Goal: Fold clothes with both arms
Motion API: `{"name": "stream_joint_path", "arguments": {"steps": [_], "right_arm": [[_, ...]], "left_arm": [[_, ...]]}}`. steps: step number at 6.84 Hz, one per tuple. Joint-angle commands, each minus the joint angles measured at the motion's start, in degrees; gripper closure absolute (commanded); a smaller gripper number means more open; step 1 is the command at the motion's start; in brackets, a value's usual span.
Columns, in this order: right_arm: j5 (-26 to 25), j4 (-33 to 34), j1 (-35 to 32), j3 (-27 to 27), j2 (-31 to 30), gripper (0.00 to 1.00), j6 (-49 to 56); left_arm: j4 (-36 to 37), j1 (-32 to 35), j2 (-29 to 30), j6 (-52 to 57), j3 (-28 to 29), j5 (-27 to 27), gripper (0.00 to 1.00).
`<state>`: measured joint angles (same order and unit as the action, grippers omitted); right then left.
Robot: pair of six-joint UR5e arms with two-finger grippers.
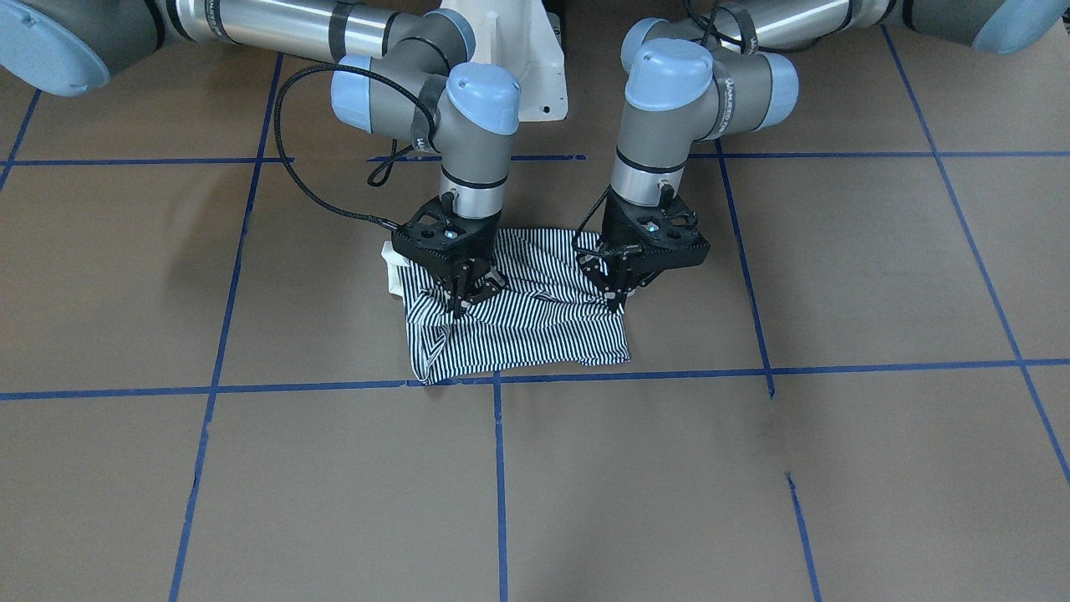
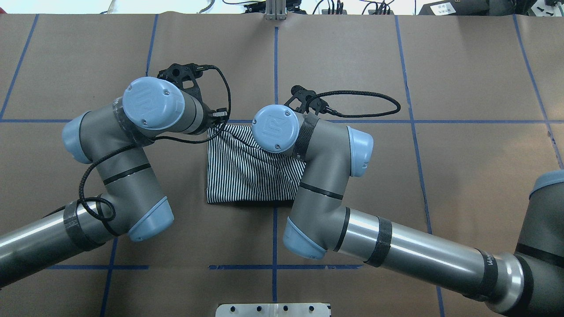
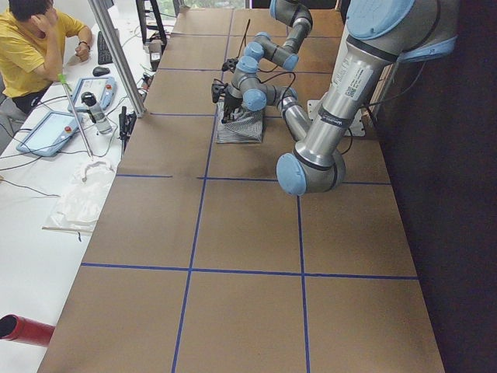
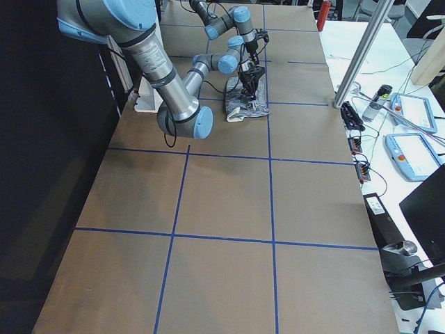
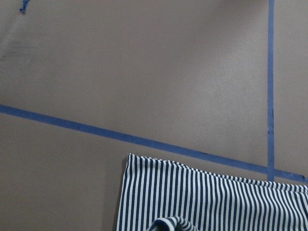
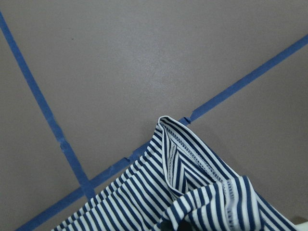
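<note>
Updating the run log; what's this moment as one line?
phase: mid-fold | left hand: shut on shirt | right hand: shut on shirt | shirt: partly folded on table

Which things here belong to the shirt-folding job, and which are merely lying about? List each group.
Job in hand: striped polo shirt; left gripper; right gripper, both pinching it.
Lying about, beside the table: teach pendant; plastic bag; red cylinder.

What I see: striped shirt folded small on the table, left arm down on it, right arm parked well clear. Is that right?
No. The right arm is not clear: its jaws are down on the shirt too, beside those of the left arm. The front-facing view shows both there. The rest holds.
</note>
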<state>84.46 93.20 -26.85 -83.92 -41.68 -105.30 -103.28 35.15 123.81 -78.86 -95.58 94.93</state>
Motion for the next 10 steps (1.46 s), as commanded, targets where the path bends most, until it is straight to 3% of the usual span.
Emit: {"name": "stream_joint_path", "arguments": {"steps": [1, 2, 3, 4, 5, 6, 8, 10], "right_arm": [[0.0, -1.17, -0.13, 1.65, 0.28, 1.0, 0.18], [0.09, -1.44, -0.13, 2.09, 0.28, 0.95, 1.14], [0.09, -1.45, -0.13, 2.18, 0.37, 0.01, 4.02], [0.35, -1.45, -0.57, 2.09, 0.55, 0.0, 5.27], [4.62, -1.18, -1.7, 1.92, 1.77, 0.0, 6.41], [5.7, -0.83, -1.97, 1.31, 2.47, 0.0, 6.51], [5.98, 1.79, -1.63, -1.32, 1.52, 0.0, 6.6], [4.84, 3.99, 1.88, -0.21, 1.77, 0.0, 9.56]], "left_arm": [[-2.97, 0.45, 0.47, 0.64, 4.08, 0.0, 1.0], [-2.98, 0.36, 0.56, 0.64, 4.44, 0.0, 1.0], [-3.07, 0.36, 0.12, 0.9, 4.36, 0.08, 0.72], [-3.16, 0.62, -0.32, 9.35, 3.14, 0.26, 0.01], [-3.42, 1.32, -2.93, 14.56, -0.97, 1.56, 0.0], [-4.03, 2.37, -4.44, 16.62, -2.75, 6.28, 0.0], [-4.47, 2.21, -4.89, 16.11, -3.03, 6.41, 0.0], [-4.47, 2.12, -4.98, 15.85, -3.03, 6.41, 0.0]]}}
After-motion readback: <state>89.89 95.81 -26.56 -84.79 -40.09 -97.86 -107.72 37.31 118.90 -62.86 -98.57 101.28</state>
